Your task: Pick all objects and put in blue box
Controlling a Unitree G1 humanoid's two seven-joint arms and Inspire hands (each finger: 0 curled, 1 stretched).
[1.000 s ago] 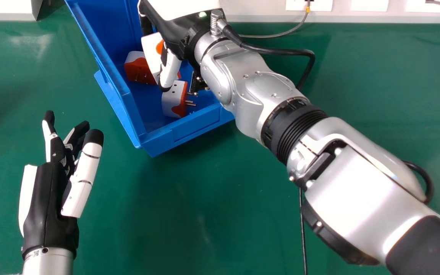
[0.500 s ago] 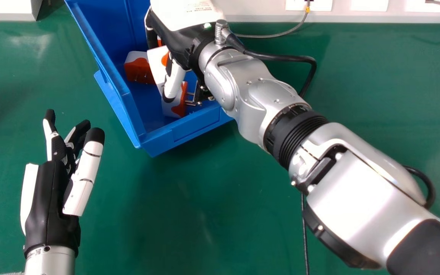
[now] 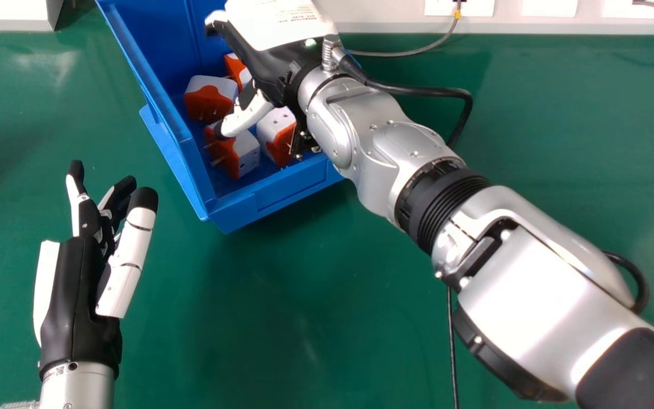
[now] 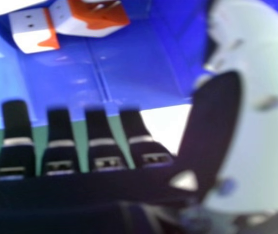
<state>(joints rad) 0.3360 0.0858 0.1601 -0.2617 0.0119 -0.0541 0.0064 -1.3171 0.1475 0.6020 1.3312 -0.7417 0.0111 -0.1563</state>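
Green bench (image 3: 560, 125) out in front, a pale ledge (image 3: 531, 27) along the far side, and a grey cable (image 3: 406, 54) curving across the back. To the action: four plugs are in view, white and orange, and all four are down inside the blue box (image 3: 290, 184)! The near plug (image 3: 247, 150) sits by the front wall, prongs pointing left; the right plug (image 3: 276, 124) is just beside it, though whether they touch I can't tell. Behind them comes the left plug (image 3: 208, 101), and deeper in, the back plug (image 3: 237, 67), partly hidden by the right hand (image 3: 265, 63).

That hand is over the box, fingers (image 4: 98, 127) straight and spread apart, nothing clamped in them. The thumb (image 3: 248, 116) reaches across above the near plug; contact there, too close to call. The left hand (image 3: 77, 295) is over the bench at the left, fingers loose and apart.

So the score: four plugs boxed, and this looks like the closing stretch. What's left, by my reading, is lifting the right hand out without hooking a plug on that thumb. Could there be more to fetch from beyond the camera's reach? Can't say from here, but the job looks all but done.
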